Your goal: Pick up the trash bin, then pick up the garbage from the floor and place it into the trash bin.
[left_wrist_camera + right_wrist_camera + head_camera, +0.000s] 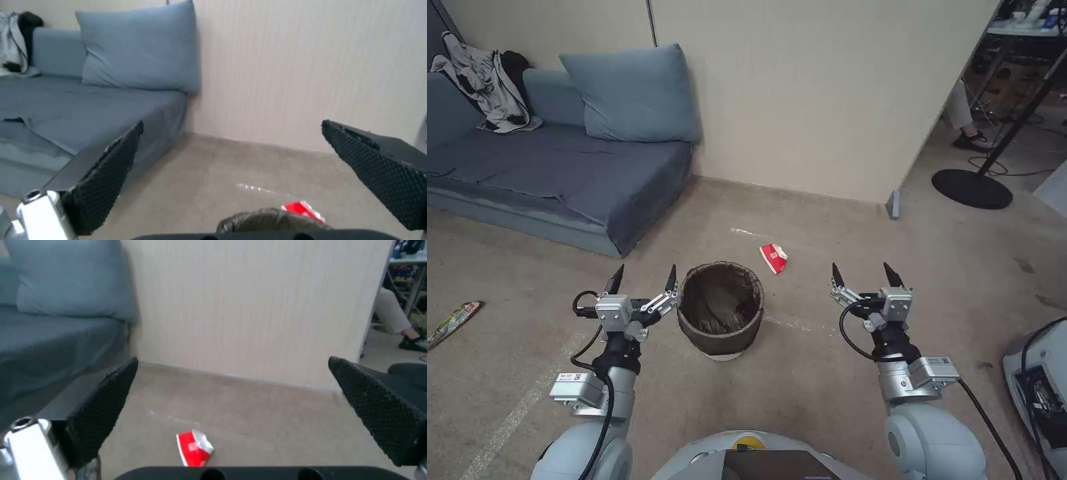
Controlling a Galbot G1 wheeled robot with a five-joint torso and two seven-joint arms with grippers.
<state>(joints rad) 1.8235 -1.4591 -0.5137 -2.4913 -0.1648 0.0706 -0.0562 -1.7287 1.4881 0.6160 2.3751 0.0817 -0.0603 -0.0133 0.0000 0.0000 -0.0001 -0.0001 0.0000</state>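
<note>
While the trash bin [720, 309] stands upright on the floor [800, 400] in front of the robot, untouched, the first step, picking it up, looks not yet done. Just beyond it to the right lies a red snack packet [774, 257], the garbage nearest to hand. The left end effector [643, 280] hovers just left of the bin's rim with fingers spread apart; the right end effector [864, 275] hangs well to the right, also spread. Next, the left one likely needs to close one finger inside the bag-lined rim. A sofa [547, 173] sits far left.
</note>
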